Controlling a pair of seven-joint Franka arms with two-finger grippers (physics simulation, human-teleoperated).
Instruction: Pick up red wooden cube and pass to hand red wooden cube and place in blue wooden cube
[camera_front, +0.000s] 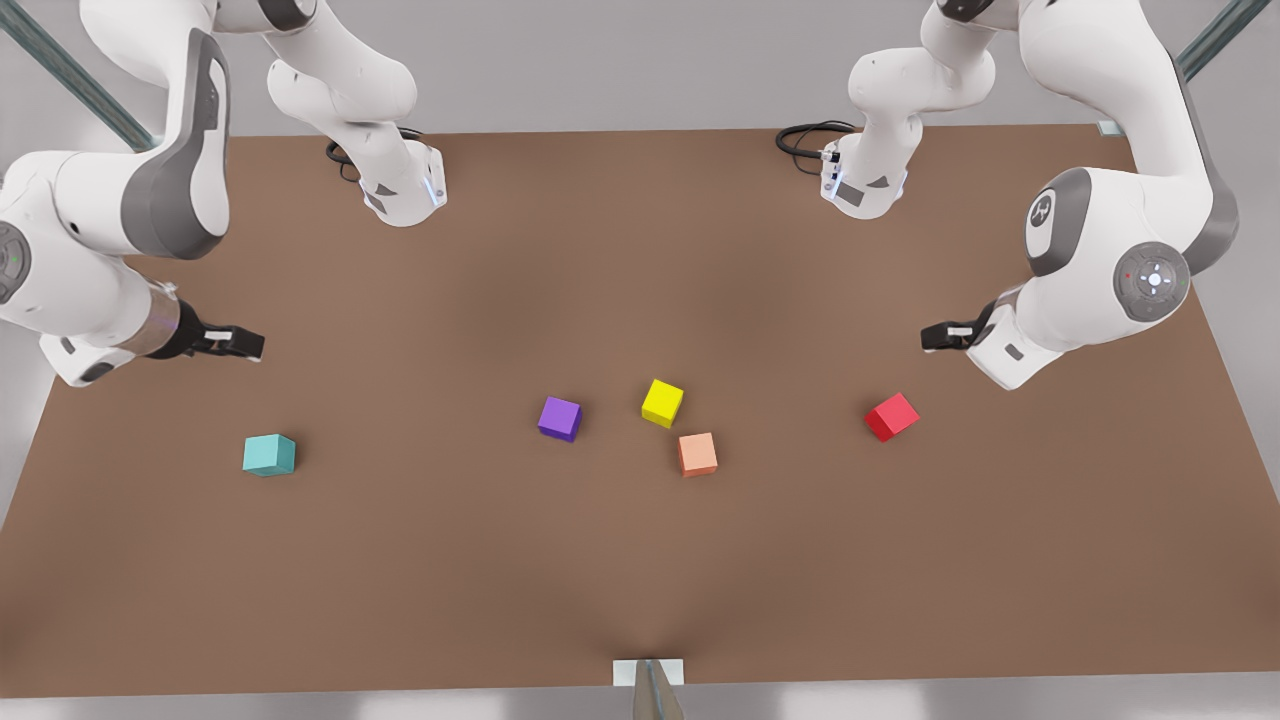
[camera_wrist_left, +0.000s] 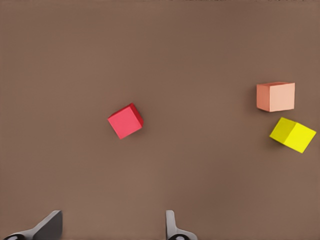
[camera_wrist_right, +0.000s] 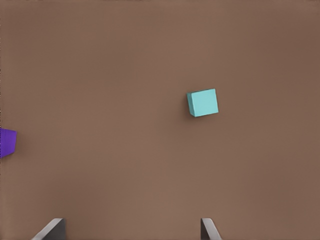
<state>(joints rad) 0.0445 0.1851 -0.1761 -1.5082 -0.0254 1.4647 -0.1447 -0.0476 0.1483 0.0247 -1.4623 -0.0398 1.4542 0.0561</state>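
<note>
The left gripper (camera_front: 935, 336) hovers above the desk (camera_front: 640, 560) with fingers (camera_wrist_left: 171, 225) spread wide and empty; the red wooden cube (camera_front: 891, 416) lies on the desk just ahead of it, untouched. The right gripper (camera_front: 245, 343), also wide open and empty, hangs near the blue wooden cube (camera_front: 269, 455).

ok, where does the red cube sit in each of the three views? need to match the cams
Front view: red wooden cube lies on the table toward the front view's right, below the left gripper.
Left wrist view: near picture centre, ahead of that gripper's open fingers.
Right wrist view: not in it; the blue wooden cube is.
Shared landmark: the salmon cube beside the yellow cube.
</note>
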